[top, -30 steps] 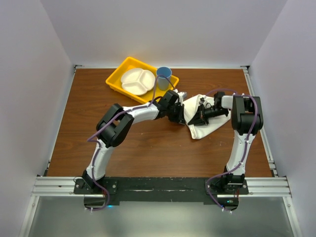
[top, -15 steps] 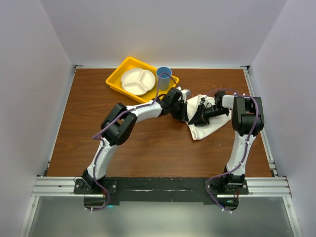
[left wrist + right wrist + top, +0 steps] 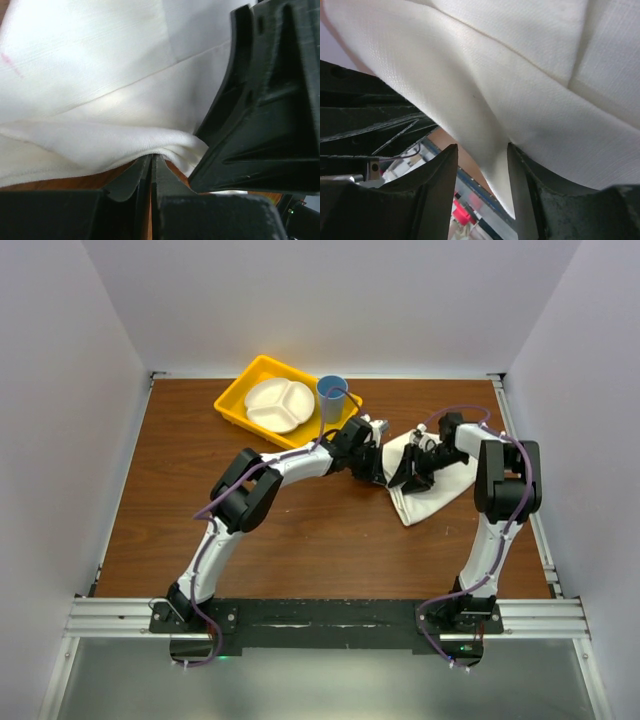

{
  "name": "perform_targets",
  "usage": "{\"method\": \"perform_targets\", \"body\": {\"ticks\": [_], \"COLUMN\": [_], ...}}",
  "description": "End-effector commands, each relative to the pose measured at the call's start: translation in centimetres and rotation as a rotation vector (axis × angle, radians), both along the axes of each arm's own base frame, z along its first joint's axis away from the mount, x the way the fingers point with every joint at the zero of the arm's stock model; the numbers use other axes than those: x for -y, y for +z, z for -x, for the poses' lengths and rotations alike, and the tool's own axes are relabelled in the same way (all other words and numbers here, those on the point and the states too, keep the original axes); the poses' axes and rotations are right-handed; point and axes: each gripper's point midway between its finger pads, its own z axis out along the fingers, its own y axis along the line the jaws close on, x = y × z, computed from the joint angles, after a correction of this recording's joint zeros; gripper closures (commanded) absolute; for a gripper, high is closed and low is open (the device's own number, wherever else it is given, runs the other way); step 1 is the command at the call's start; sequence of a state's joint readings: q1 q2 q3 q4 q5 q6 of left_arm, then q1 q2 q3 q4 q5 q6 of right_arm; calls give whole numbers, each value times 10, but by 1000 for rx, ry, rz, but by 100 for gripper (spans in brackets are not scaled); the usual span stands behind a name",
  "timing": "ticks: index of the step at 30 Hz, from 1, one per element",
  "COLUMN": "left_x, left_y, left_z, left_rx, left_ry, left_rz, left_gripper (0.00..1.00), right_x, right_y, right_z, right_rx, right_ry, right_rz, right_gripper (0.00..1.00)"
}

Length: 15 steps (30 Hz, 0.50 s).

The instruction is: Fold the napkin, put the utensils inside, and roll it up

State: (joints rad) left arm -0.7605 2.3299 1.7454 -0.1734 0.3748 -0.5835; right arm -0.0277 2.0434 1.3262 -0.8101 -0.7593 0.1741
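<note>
White napkin [image 3: 436, 496], thin, soft, creased

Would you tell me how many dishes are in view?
2: a white plate in the yellow tray, a blue cup at the tray's right end. Others may be hidden.

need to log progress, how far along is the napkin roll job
Done: the napkin lies in overlapping layers, so some folding looks done. In hand: the left gripper is shut on a napkin edge; the right gripper has its jaws apart around a fold. Left: no knife shows in any view, so placing it inside and rolling up are not yet done.
</note>
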Motion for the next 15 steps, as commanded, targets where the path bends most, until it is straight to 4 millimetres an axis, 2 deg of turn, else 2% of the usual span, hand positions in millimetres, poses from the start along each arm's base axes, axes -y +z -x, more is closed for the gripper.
{"method": "perform_targets", "body": {"ticks": [1,8,10,13,14,15], "left_x": [15,18,19,20,20,20], "left_y": [19,21,21,23,24,24], "left_z": [-11,-11,-9,-8,-8,-8], "left_rx": [28,22,13,10,8,10], "left_ry": [-3,-7,-9,-10,-11,-12], "left_rz": [61,77,84,93,94,94], "left_gripper": [93,93,93,93,93,93], "right_x": [19,32,43,43,42,32], "right_y": [19,38,41,48,52,48], "right_z": [-14,-20,-21,-17,-20,-11], "right_rx": [88,164,207,304,356,377], "right_ry": [9,36,53,115,123,171], "right_rz": [125,245,340,505,551,589], "right_gripper": [48,43,41,37,32,29]}}
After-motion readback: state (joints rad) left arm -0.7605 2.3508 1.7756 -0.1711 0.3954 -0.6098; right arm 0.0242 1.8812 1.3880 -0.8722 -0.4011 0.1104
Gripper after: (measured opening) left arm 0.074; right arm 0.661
